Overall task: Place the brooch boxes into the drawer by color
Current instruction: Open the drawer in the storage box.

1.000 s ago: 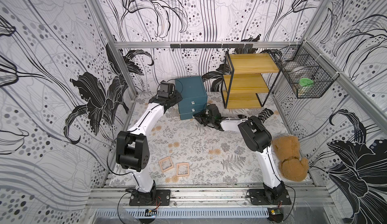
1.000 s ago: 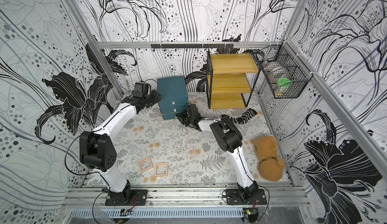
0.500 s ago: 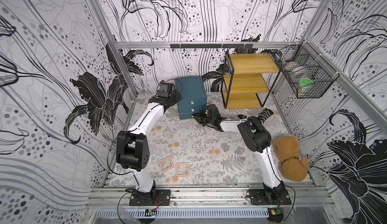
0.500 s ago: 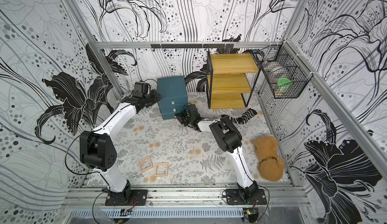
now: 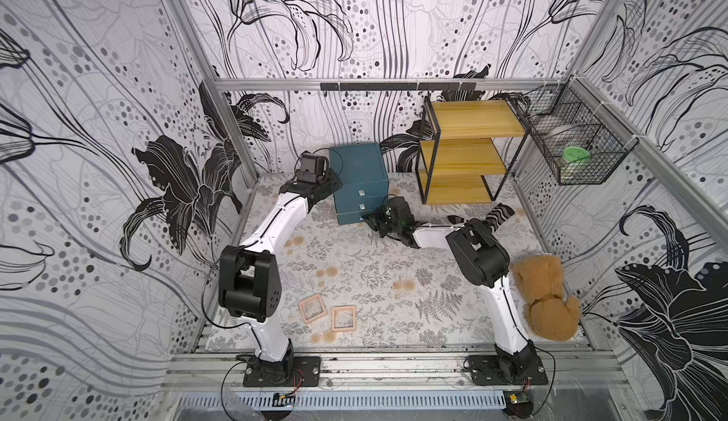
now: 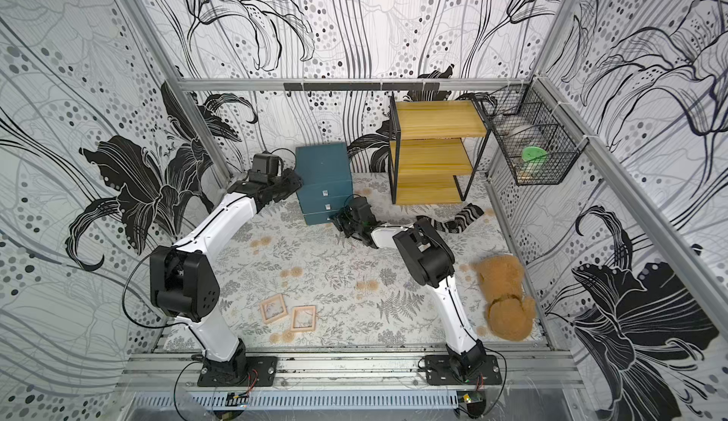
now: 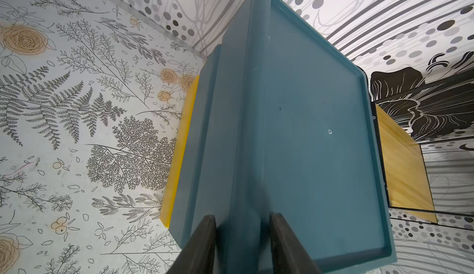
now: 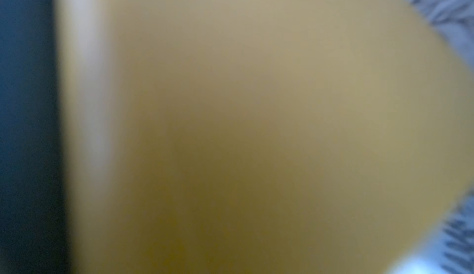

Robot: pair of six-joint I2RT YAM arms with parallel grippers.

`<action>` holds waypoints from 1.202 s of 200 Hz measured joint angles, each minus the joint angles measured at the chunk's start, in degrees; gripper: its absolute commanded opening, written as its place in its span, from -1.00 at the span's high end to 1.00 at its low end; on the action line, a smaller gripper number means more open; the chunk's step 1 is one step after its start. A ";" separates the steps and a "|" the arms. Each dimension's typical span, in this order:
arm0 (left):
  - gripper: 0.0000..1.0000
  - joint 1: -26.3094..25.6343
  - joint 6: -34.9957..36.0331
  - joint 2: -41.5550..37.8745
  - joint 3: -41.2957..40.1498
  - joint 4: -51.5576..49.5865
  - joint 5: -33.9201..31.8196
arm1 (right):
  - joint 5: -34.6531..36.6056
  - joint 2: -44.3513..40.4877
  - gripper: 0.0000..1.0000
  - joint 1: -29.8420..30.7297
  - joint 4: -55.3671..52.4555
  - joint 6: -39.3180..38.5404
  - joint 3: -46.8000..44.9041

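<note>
The dark teal drawer [image 5: 358, 174] [image 6: 323, 170] stands at the back of the mat. My left gripper [image 5: 332, 185] [image 7: 242, 215] is shut on its left edge near the front corner, one finger on each side. My right gripper [image 5: 371, 218] [image 6: 339, 218] is shut, low at the bottom drawer's front. A yellow part of the chest shows at its foot. It fills the right wrist view as a yellow blur [image 8: 256, 118], hiding the fingers. Two pinkish-tan brooch boxes [image 5: 312, 308] [image 5: 344, 317] lie flat near the front.
A yellow-wood shelf [image 5: 465, 155] stands right of the chest. A striped sock [image 5: 496, 214] lies beside my right arm. A brown teddy [image 5: 545, 301] sits at the right wall. A wire basket [image 5: 575, 147] hangs above it.
My right gripper has closed and edged slightly toward the bottom drawer. The left arm and the chest have not visibly moved.
</note>
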 measured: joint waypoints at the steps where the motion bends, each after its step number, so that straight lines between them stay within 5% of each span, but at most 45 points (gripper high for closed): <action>1: 0.22 0.00 0.00 0.02 0.02 0.00 0.00 | 0.00 0.00 1.00 0.00 0.00 0.00 0.00; 240: 0.22 0.00 0.00 0.83 1.27 -0.90 0.02 | 0.79 -17.16 1.00 5.03 -1.11 0.20 -23.37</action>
